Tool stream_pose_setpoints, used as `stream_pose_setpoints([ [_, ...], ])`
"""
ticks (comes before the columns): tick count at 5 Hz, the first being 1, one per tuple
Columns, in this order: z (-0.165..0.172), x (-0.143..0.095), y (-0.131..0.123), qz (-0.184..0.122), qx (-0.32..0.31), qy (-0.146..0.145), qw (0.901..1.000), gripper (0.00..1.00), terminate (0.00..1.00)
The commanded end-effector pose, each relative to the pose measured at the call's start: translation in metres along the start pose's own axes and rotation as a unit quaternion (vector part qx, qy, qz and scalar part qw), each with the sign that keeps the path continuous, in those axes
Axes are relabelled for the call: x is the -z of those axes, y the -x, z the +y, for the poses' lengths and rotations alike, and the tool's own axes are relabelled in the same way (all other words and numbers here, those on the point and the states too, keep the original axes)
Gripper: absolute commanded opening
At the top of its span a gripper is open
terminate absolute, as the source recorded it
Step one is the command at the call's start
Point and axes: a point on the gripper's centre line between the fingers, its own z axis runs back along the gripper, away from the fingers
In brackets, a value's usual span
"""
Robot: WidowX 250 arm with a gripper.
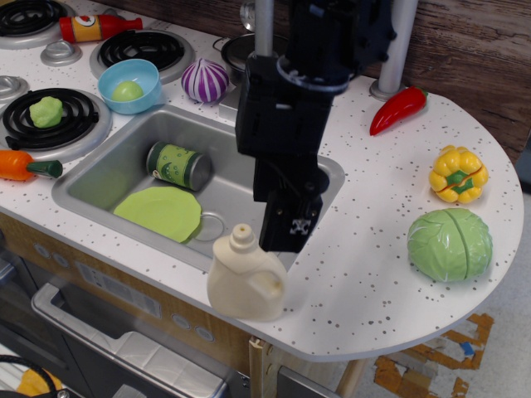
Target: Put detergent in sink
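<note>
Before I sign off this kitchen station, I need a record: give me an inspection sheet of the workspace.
Surface: white speckled countertop.
Job's things: detergent upright on the front edge, outside the sink.
Clutter: can and green plate in sink; cabbage, yellow pepper, chili, onion, blue bowl, carrot.
Grippers: gripper just right of the detergent cap, holding nothing; jaw state unclear.
Cables: black cord below the counter, bottom left.
Surroundings: stove burners, wooden back wall.
</note>
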Motion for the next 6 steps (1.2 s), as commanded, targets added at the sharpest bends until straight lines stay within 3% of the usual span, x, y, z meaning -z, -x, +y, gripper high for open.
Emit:
stream_pose_setpoints([
  [1,0.008,0.002,-0.006,-0.02,-0.02,0.014,0.9995,1.0,0.0],
  [3,0.002,0.011,-0.008,-0.003,-0.03,0.003,0.9995,1.0,0.0],
  [5,-0.003,0.043,-0.011,-0.027,-0.049,0.036,0.9978,1.0,0.0],
  [6,-0.001,0.052,-0.01,-0.03,-0.052,0.032,0.9977,0.0,0.0],
])
